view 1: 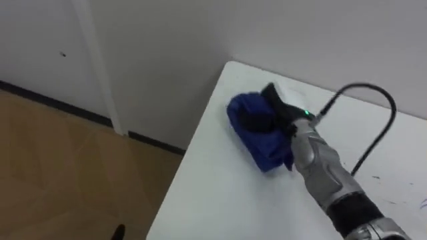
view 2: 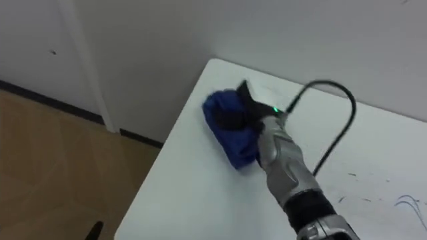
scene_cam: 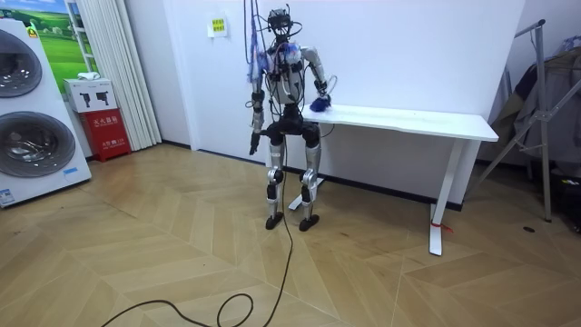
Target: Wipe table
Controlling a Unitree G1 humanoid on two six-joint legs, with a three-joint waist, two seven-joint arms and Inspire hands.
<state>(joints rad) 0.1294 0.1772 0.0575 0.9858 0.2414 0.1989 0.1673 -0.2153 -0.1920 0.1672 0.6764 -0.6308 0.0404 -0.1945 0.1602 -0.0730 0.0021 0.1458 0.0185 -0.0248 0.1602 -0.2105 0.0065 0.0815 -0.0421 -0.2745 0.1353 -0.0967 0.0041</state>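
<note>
- The right hand (view 1: 277, 110) comes in from the lower right and sits on top of the blue cloth (view 1: 263, 143). Its dark fingers (view 1: 255, 121) are curled into the bunched fabric, so it's clamped on the cloth and not lying flat on it.
- The cloth is crumpled into a lump and pressed onto the white table (view 1: 220, 193), close to the far corner at the robot's left and just in from both edges.
- Parts of the fingers sink into the folds, so I can't say how much fabric is actually in the grip.
- Faint pen-like scribbles (view 2: 400, 200) show on the tabletop well off to the right of the cloth. They run out of the picture and are too thin to make out.
- Beyond the corner there's a plain white wall (view 1: 167, 60) with a dark baseboard (view 1: 53, 100), and wooden floor (view 1: 60, 173) drops away on the left.
- In the room view the robot stands upright at the end of the table on the room view's left, right arm up on the tabletop. The left hand (scene_cam: 255, 145) hangs down by its hip, way too small to read.
- Nothing stands between the hand and the cloth.
- Further out in that view are two washing machines (scene_cam: 27, 118), a red cabinet (scene_cam: 109, 127) and curtains (scene_cam: 109, 64) on the left. A clothes rack (scene_cam: 545, 109) is on the right, partly cut off by the edge.
</note>
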